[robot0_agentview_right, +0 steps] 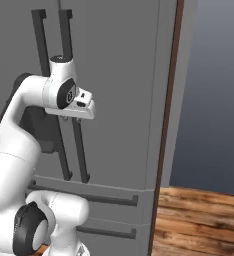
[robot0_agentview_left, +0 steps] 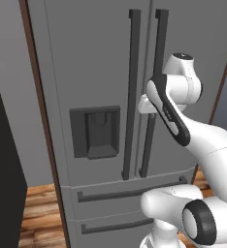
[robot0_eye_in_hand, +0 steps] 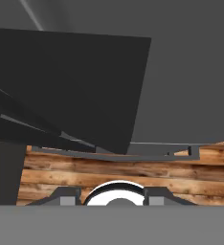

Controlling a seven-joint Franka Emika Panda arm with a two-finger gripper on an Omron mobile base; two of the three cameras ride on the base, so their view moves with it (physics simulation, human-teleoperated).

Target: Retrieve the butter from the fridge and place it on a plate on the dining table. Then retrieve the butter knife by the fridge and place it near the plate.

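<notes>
Left base view: the fridge stands closed, its dark dispenser panel at left, the two long dark vertical handles at centre, two drawers below. The white arm rises from the lower right, and its hand is pressed against the right-hand handle at mid-height. In the right base view the gripper sits at the same handle, fingers hidden behind the hand; whether it grips the bar cannot be told. A wooden floor shows at right. In the hand view the finger tips stand apart at the bottom edge, over floor planks.
</notes>
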